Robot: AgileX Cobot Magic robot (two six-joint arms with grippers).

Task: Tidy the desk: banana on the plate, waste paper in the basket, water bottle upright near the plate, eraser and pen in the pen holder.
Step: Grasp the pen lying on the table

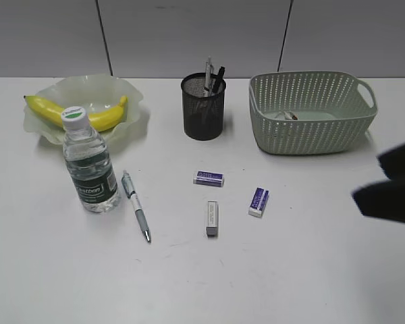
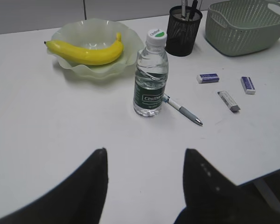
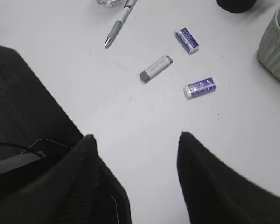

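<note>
yellow banana (image 1: 81, 113) on the plate (image 1: 131, 125), water bottle (image 1: 90, 164) upright beside it, both grippers (image 2: 144, 161) (image 3: 135, 144) spread, empty

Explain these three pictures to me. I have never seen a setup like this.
This is a two-armed robot tidying a desk. One picture looks down on the desk from the front; the other two come from cameras on each wrist. The dark prongs low in those are the left claw and right claw, both open, holding nothing. On the desk: a banana in a plate, an upright water bottle, a pen, three erasers, a pen holder and a basket with paper inside.
</note>
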